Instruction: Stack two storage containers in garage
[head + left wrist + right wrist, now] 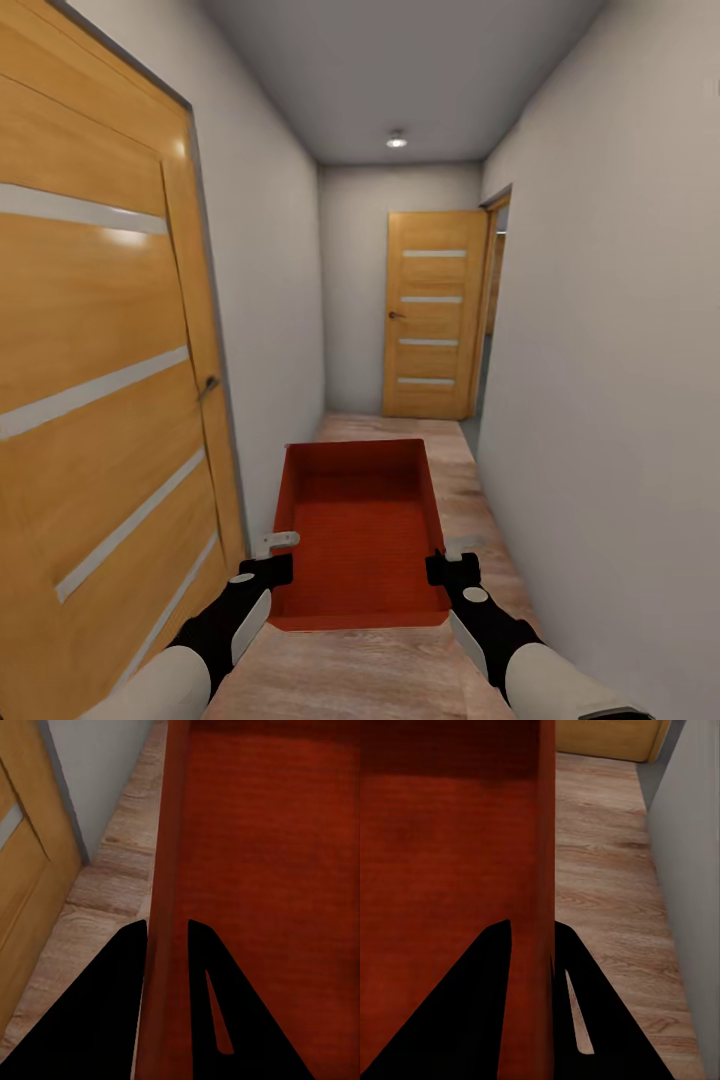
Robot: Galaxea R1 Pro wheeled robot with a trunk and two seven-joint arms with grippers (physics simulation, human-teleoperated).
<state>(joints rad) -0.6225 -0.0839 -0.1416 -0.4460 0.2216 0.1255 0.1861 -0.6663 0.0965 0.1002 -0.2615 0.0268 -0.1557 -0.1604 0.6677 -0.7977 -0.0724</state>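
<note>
Orange-red and plain, the storage container hung out in front of the robot, carried level above the wood-plank floor of a narrow corridor. I saw only this one bin; where its twin was, I could not tell.

The left gripper had the container's left wall between its two dark fingers, one inside the bin and one outside, pinching the rim. The right gripper did the same on the right wall, its jaws pressed onto the thin red edge. So the bin was held from both sides at the end nearest the robot, its far end pointing down the corridor.

Beyond the container stood an open wooden door with pale horizontal strips at the corridor's end, and just to the right of that door an opening led off. Beside the container on its left ran a second, larger wooden door, this one closed, and on its right a bare grey wall.

As I judged it, the job was midway: one bin was lifted and travelling, but no dark concrete and no car were to be seen, so the garage lay ahead, and both the setting down and the stacking remained.

No label, brand or writing showed on the container, doors or walls.
</note>
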